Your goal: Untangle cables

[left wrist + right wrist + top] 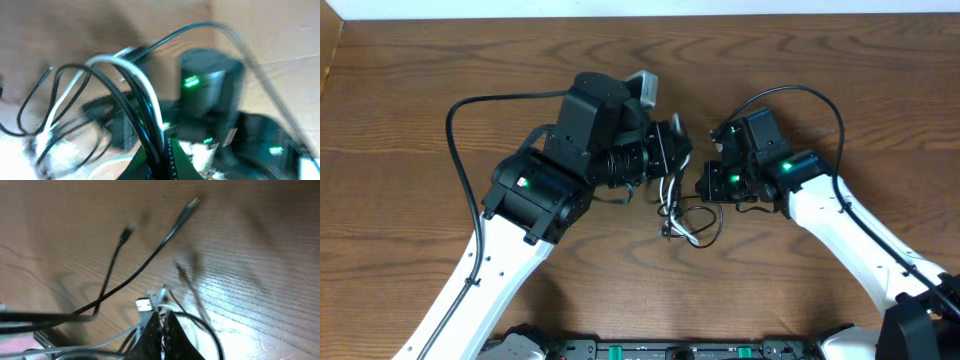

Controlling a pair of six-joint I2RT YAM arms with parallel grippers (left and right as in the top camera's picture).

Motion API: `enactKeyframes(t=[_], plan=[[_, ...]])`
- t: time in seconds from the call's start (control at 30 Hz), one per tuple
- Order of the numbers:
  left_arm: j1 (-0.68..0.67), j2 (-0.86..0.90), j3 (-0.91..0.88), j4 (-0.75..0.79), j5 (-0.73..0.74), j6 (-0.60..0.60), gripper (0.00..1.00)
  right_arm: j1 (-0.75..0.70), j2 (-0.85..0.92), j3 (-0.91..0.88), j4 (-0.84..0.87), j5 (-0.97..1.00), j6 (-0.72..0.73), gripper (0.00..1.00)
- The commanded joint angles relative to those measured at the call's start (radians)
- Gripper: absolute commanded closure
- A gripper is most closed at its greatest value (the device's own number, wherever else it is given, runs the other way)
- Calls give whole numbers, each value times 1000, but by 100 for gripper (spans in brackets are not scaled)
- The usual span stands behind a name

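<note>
The cables (pixel 688 222), thin black and white cords, hang in a loose tangle between my two grippers near the table's middle. My left gripper (pixel 673 152) is shut on them from above. In the left wrist view a white cord (pixel 150 95) and black cords arch up and run straight down into the left gripper (pixel 162 162). My right gripper (pixel 704 190) is on the tangle's right side. In its wrist view the right gripper (pixel 164 314) is shut, with a white cord and a black loop (pixel 212 335) meeting its tips. Two black cord ends (pixel 145 265) with small plugs stretch away over the wood.
The wooden table (pixel 410 120) runs on all sides. Thick black arm cables arc over it, one on the left (pixel 455 150) and one on the right (pixel 830 110). A white plug (pixel 145 304) lies just in front of the right fingertips.
</note>
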Motion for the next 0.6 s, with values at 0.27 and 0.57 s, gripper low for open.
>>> enactKeyframes(t=[0.27, 0.57], plan=[[3, 1, 13, -85, -229, 16, 91, -120, -127, 23, 106, -534, -25, 62], [2, 37, 11, -88, -147, 8, 83, -119, -163, 23, 116, -540, -25, 32]])
